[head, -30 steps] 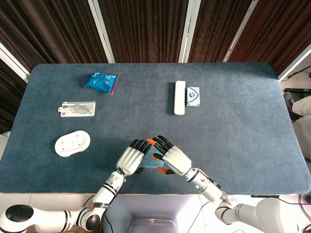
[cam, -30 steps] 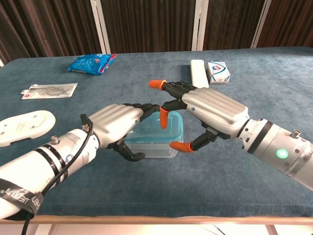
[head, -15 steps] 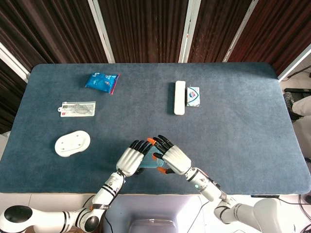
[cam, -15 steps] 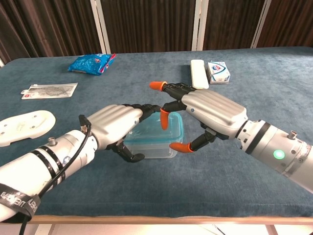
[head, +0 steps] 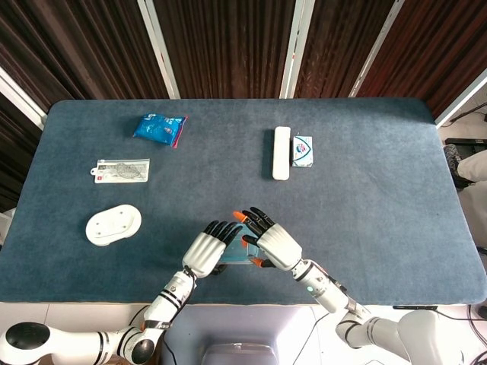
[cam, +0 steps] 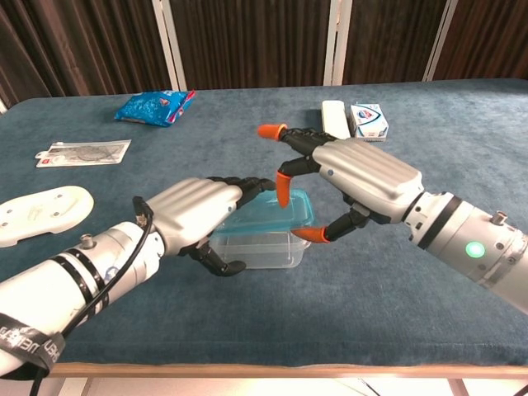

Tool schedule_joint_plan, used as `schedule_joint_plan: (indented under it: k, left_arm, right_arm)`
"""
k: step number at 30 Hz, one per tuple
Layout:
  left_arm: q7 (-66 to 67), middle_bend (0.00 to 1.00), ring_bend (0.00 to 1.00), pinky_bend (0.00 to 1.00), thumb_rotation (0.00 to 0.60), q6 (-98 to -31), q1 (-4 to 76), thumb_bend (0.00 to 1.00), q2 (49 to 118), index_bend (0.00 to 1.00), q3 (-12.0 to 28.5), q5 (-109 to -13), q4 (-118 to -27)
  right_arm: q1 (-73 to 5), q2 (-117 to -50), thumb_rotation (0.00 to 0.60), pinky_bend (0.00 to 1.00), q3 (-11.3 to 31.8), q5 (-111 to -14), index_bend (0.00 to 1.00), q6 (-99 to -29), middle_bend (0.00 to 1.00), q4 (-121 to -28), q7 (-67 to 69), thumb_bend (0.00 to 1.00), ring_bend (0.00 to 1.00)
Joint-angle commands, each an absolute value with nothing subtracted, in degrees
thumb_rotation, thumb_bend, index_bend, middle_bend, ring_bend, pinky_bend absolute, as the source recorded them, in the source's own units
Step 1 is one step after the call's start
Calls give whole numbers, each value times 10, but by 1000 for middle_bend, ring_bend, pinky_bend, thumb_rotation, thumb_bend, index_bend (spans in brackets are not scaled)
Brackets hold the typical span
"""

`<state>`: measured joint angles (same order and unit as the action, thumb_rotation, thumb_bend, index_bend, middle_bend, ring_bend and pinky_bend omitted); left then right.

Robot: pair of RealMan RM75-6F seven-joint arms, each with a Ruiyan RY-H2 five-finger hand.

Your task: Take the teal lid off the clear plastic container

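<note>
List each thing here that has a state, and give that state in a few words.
teal lid: tilted, right side raised off the container
clear plastic container: on the table, partly uncovered
left hand: holds the container
right hand: grips the lid's right edge

Dark blue felt-topped table [head: 380, 228] filling the view; dark brown curtains [head: 221, 46] hanging behind, white vertical posts [head: 293, 46] showing between them.

The table [cam: 462, 157] has matt blue cloth; the container [cam: 260, 247] is clear glossy plastic, its lid [cam: 268, 210] smooth teal plastic.
</note>
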<state>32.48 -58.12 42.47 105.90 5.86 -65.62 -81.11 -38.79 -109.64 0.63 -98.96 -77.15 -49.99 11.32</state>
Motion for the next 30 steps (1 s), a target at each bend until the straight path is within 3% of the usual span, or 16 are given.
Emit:
schedule_joint_plan:
  k: [1, 14, 20, 25, 28, 30]
  left_arm:
    - [325, 333, 284, 280, 600, -580, 425, 276, 1059, 0, 59, -656, -810]
    - [323, 332, 284, 279, 600, -582, 422, 279, 1057, 0, 60, -660, -812]
    - [318, 332, 280, 263, 600, -586, 420, 276, 1056, 0, 60, -666, -812]
    - [314, 323, 250, 253, 600, -588, 417, 276, 1054, 0, 60, -671, -811]
    - [305, 264, 175, 227, 600, -591, 415, 277, 1052, 0, 59, -678, -810]
    - [293, 140, 66, 191, 600, -596, 413, 277, 1049, 0, 59, -690, -807]
  right_arm:
    - [-389, -1093, 600, 0, 7, -988, 628, -770, 74, -504, 112, 472, 0]
    - [-393, -1108, 600, 0, 6, -985, 680, -759, 98, -493, 106, 485, 0]
    - [-391, -1123, 600, 0, 9, -987, 776, -776, 140, -475, 108, 574, 0]
    - [-391, -1126, 600, 0, 9, -987, 786, -778, 146, -470, 113, 643, 0]
    - [-391, -1124, 600, 0, 6, -990, 795, -782, 150, -468, 115, 659, 0]
    - [-390, -1123, 600, 0, 4, -992, 798, -786, 151, -468, 116, 670, 0]
